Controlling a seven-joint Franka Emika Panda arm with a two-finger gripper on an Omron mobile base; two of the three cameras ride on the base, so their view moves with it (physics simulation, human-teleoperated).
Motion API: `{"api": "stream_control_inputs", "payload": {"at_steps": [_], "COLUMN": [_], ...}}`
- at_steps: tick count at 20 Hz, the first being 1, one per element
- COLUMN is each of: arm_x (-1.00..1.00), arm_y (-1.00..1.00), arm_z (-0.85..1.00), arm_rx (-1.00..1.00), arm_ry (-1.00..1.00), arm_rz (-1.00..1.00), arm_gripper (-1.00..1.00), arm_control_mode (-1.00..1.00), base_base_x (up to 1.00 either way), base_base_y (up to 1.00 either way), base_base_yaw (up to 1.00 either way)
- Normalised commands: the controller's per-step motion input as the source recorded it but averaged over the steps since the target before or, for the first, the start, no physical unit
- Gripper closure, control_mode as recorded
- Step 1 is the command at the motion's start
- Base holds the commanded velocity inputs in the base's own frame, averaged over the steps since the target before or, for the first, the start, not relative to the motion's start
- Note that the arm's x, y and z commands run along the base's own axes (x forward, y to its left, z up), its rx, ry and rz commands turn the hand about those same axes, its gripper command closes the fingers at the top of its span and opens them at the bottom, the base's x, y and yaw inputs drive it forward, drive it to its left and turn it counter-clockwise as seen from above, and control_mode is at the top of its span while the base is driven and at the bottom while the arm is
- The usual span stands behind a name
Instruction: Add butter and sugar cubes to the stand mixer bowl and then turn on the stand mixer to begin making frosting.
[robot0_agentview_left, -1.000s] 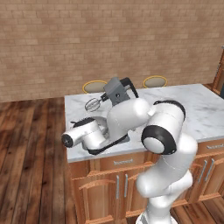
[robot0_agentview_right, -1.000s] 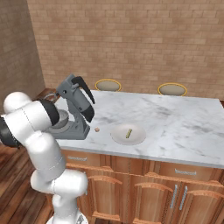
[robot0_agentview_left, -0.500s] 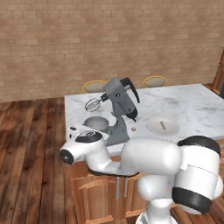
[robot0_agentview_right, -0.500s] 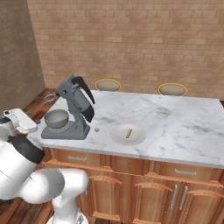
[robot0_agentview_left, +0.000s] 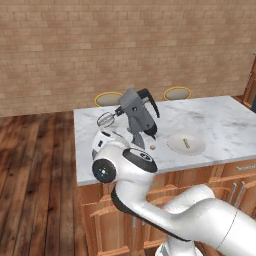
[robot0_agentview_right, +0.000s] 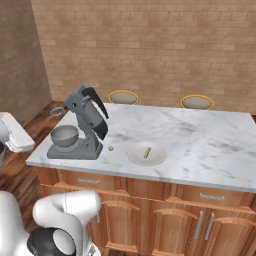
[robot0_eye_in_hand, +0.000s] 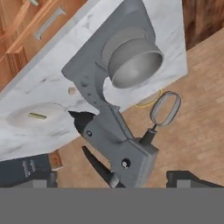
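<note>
The dark grey stand mixer (robot0_agentview_right: 86, 119) stands on the left end of the marble counter with its head tilted up and its whisk (robot0_eye_in_hand: 165, 108) up above the bowl. Its shiny bowl (robot0_agentview_right: 65, 136) sits on the base, and the hand view looks down into the bowl (robot0_eye_in_hand: 135, 68). The pale yellow butter (robot0_agentview_right: 147, 151) lies on a white plate (robot0_agentview_right: 135, 156) right of the mixer. One small tan sugar cube (robot0_agentview_right: 111, 148) rests on the counter between plate and mixer base. My gripper (robot0_eye_in_hand: 113, 180) is off to the front left of the mixer, lower than its head, open and holding nothing, with its fingertips (robot0_eye_in_hand: 39, 177) far apart.
My white arm (robot0_agentview_left: 125, 167) bends in front of the counter's left end and hides the bowl in the left base view. Two round stools (robot0_agentview_right: 123, 97) stand behind the counter. Wooden floor lies to the left, and cabinet doors (robot0_agentview_right: 175, 225) are below the counter.
The arm has swung from low in front of the counter's left end up and round, so the hand now looks at the mixer. The jaws stayed wide.
</note>
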Motion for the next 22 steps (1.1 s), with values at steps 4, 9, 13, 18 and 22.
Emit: {"api": "stream_control_inputs", "payload": {"at_steps": [4,9,13,18,22], "arm_x": [-0.6,-0.34,-0.06,0.0,0.0], "arm_y": [-0.77,-0.99,-1.0,-1.0,-1.0], "arm_z": [1.0,0.86,0.59,0.17,-0.11], "arm_rx": [0.27,0.34,0.42,0.45,0.47], "arm_ry": [0.12,0.25,0.39,0.37,0.2], "arm_rz": [0.0,-0.05,-0.11,-0.1,-0.07], "arm_gripper": [-1.0,-1.0,-1.0,-1.0,-1.0], "arm_control_mode": [-1.0,-1.0,-1.0,-1.0,-1.0], "base_base_x": [0.0,0.0,0.0,0.0,0.0], "base_base_y": [0.0,0.0,0.0,0.0,0.0], "base_base_yaw": [0.0,0.0,0.0,0.0,0.0]}}
